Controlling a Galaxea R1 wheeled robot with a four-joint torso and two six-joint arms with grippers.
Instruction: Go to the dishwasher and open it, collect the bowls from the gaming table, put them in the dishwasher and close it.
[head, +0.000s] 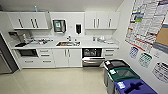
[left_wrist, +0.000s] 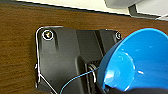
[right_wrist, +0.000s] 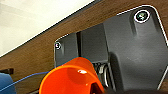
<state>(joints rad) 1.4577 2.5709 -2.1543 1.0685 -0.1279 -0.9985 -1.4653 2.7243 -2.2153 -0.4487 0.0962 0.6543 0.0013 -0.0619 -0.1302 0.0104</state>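
White counter (head: 87, 45) runs wall to wall w/ sink (head: 68, 43) set near its middle, faucet (head: 69, 38) at the back edge. Clutter of small items on counter's left part and a few pale ones toward the right end; can't tell what. Upper cabinets (head: 27, 20) left and right, white w/ dark handles. Paper towel dispenser (head: 59, 25) and dark soap dispenser (head: 78, 28) on wall betw. them. Built-in microwave (head: 27, 52) under counter's left end, drawers (head: 44, 55) beside it. Floor: three bins along right wall, black-lid (head: 115, 64), green-lid (head: 123, 74), blue-lid (head: 133, 87). Posters (head: 147, 22) on right wall.
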